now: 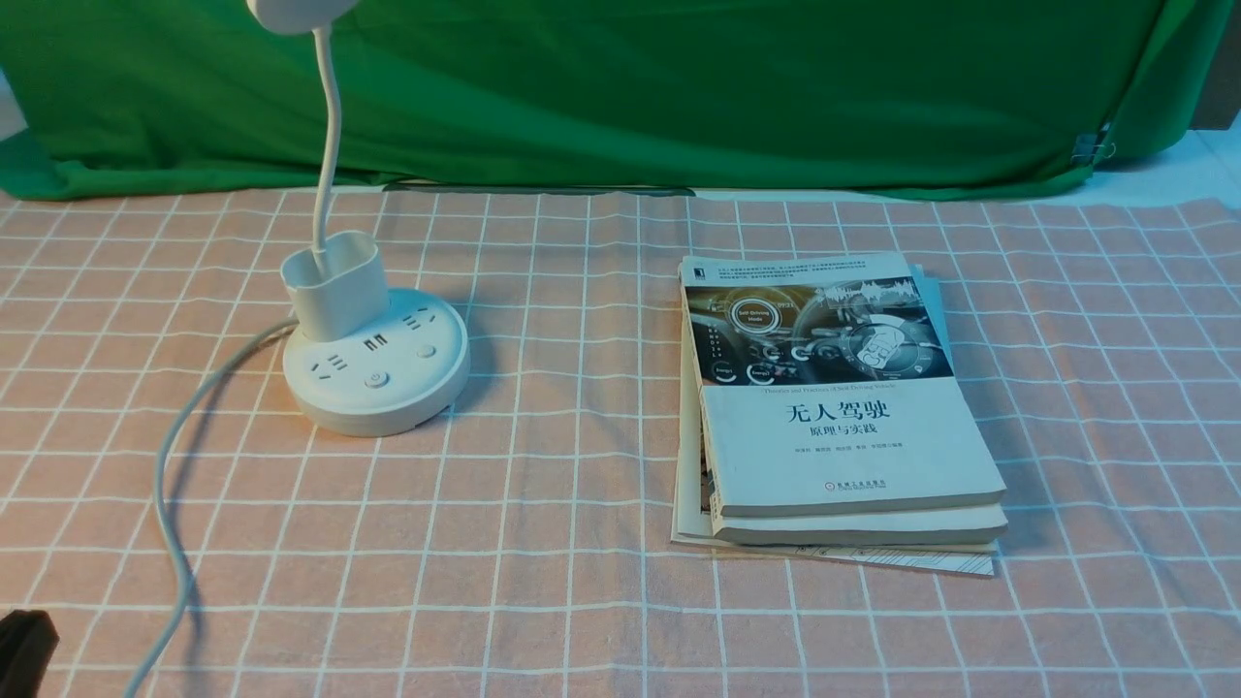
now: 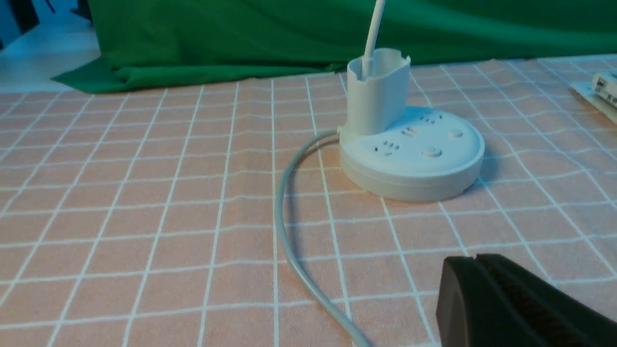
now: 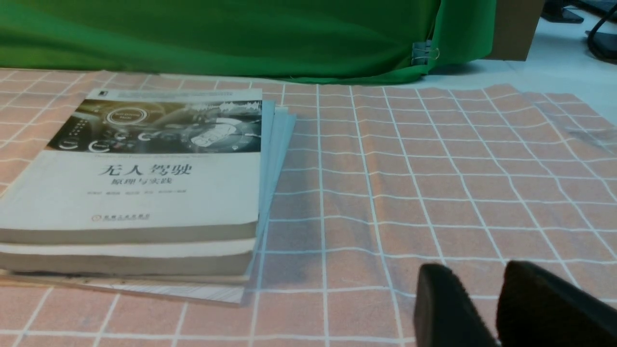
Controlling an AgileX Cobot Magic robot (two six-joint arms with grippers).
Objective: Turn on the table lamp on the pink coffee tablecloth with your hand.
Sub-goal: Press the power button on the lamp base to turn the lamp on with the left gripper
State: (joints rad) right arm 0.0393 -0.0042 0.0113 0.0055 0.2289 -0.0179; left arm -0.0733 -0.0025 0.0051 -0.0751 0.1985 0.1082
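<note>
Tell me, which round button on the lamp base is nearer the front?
The ringed button, near the front edge of the lamp base. The plain button sits farther back, to its right.

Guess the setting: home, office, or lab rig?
Probably a staged test tabletop in a lab, not a real home: a green cloth backdrop with a clip at its edge, a pink grid tablecloth spread out, and a table lamp and stacked books as props.
</note>
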